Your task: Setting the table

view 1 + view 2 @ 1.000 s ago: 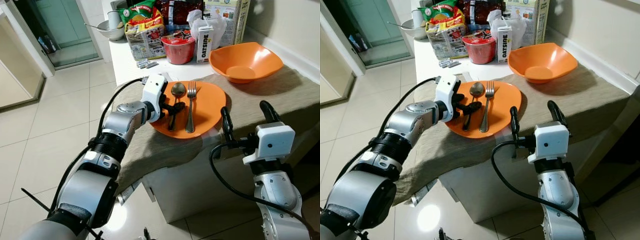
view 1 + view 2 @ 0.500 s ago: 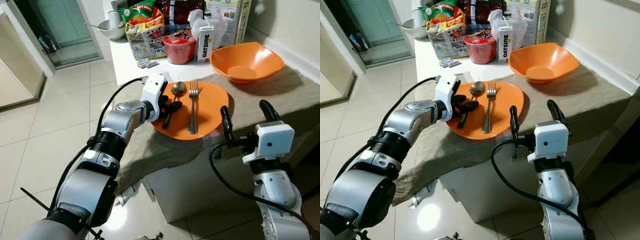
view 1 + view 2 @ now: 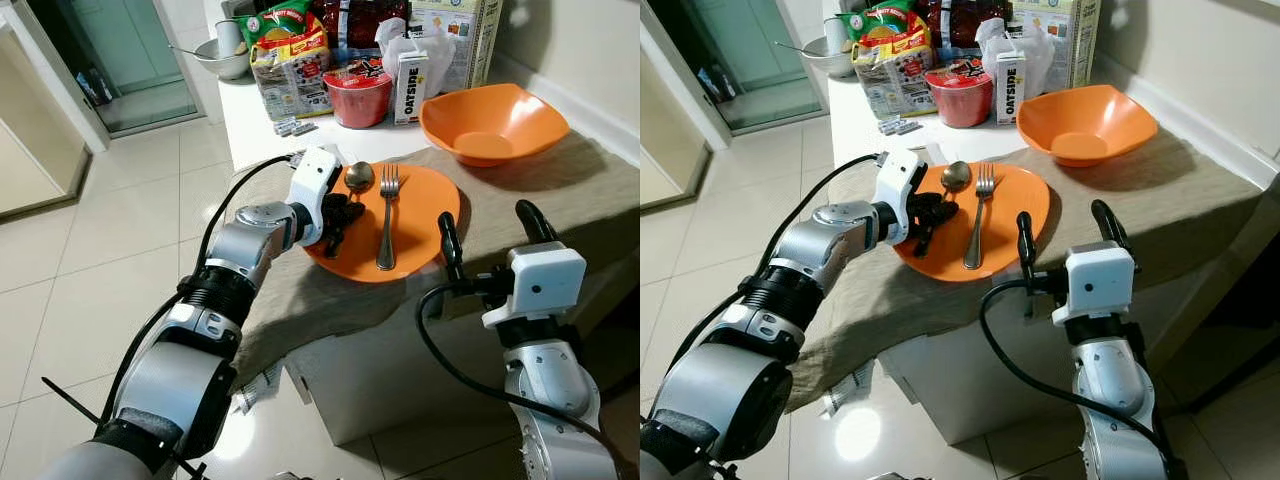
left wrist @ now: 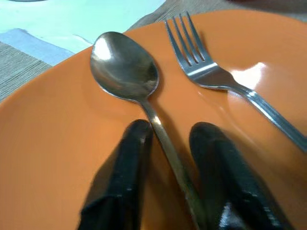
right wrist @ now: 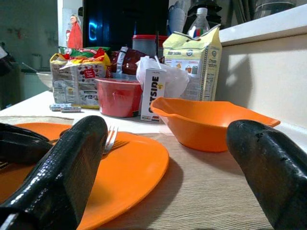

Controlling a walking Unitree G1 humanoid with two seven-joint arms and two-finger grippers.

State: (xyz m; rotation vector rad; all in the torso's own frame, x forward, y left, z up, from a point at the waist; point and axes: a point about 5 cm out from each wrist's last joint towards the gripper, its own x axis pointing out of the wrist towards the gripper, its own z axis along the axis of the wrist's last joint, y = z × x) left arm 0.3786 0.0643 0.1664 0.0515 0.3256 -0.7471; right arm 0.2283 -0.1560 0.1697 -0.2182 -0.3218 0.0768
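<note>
An orange plate lies on the beige cloth near the table's front edge. On the plate, side by side, are a spoon and a fork. My left gripper reaches over the plate's left rim. In the left wrist view its fingers close in on both sides of the spoon's handle, just below the spoon's bowl. My right gripper hovers at the table's front edge, right of the plate. It is open wide and holds nothing.
An orange bowl sits on the cloth behind and right of the plate. Further back stand a red noodle cup, an Oatside carton, snack bags, a box and a white bowl. Tiled floor lies to the left.
The left gripper's fingers have closed in on the spoon's handle, and the spoon has swung slightly on the plate. The right arm has stayed put.
</note>
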